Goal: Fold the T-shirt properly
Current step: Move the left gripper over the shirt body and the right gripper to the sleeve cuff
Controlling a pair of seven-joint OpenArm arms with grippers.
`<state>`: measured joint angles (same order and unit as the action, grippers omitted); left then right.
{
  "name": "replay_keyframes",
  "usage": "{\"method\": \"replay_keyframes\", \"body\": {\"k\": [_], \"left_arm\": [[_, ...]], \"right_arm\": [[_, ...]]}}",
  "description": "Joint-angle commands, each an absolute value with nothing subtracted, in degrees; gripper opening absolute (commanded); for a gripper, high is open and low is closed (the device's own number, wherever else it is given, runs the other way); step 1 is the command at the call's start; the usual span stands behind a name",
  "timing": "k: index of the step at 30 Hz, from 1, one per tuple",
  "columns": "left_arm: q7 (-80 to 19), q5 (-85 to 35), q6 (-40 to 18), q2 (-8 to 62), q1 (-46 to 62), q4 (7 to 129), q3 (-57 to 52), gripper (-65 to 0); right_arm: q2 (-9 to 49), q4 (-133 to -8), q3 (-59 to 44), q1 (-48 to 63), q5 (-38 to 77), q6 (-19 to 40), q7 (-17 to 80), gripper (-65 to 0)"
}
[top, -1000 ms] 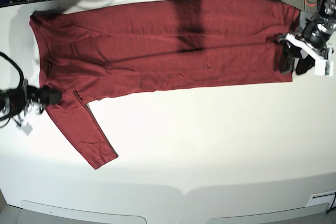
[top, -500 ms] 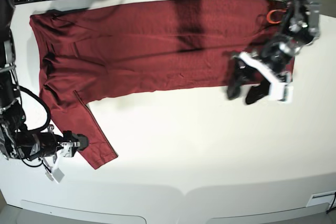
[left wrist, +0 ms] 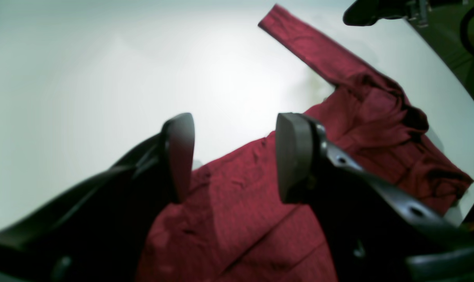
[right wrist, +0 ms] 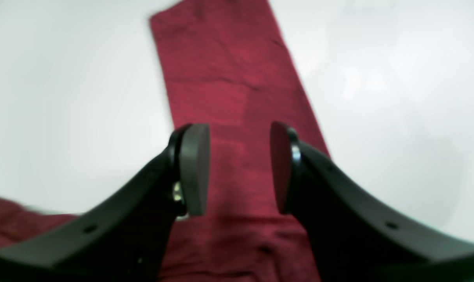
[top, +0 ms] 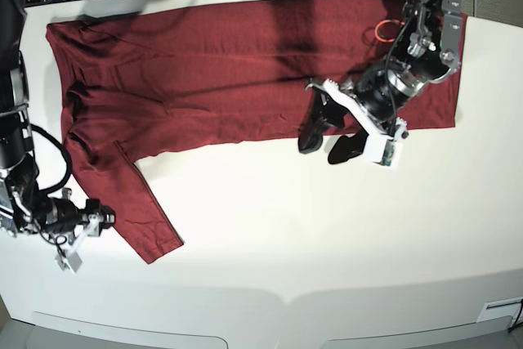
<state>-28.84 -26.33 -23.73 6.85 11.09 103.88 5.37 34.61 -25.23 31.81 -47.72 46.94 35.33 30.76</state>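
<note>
T-shirt (top: 229,71): plain dark red, no print, darker shadow band across the middle. Table (top: 327,234): plain white. Both grippers (top: 329,138) (top: 105,220): black fingers. Orange ring (top: 384,31) on the left arm.

Left gripper (top: 328,140) showing curved black fingers (left wrist: 295,156) with flat grey pads, small screw holes dotting the finger backs, right gripper (top: 105,217) wearing matching black fingers (right wrist: 193,168), white wrist housings and black cables trailing along both arms
</note>
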Motion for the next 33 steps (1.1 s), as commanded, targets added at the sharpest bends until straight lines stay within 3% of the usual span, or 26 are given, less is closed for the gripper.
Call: {"method": "replay_keyframes", "body": {"k": [1, 8, 33], "left_arm": [[-27.81, -26.98, -23.92, 7.01, 10.46, 104.95, 5.34, -33.0], [-27.86, -27.0, -23.92, 7.03, 10.44, 104.95, 5.34, -33.0], [-28.77, -27.0, -23.92, 7.03, 10.46, 104.95, 5.34, -33.0]], "right_arm": [[34.81, -24.25, 31.35, -49.84, 45.21, 35.48, 28.95, -39.3], [32.62, -18.59, 31.35, -49.82, 32.8, 32.69, 21.87, -39.3], [32.25, -18.35, 31.35, -48.05, 22.65, 26.09, 20.8, -39.3]]}}
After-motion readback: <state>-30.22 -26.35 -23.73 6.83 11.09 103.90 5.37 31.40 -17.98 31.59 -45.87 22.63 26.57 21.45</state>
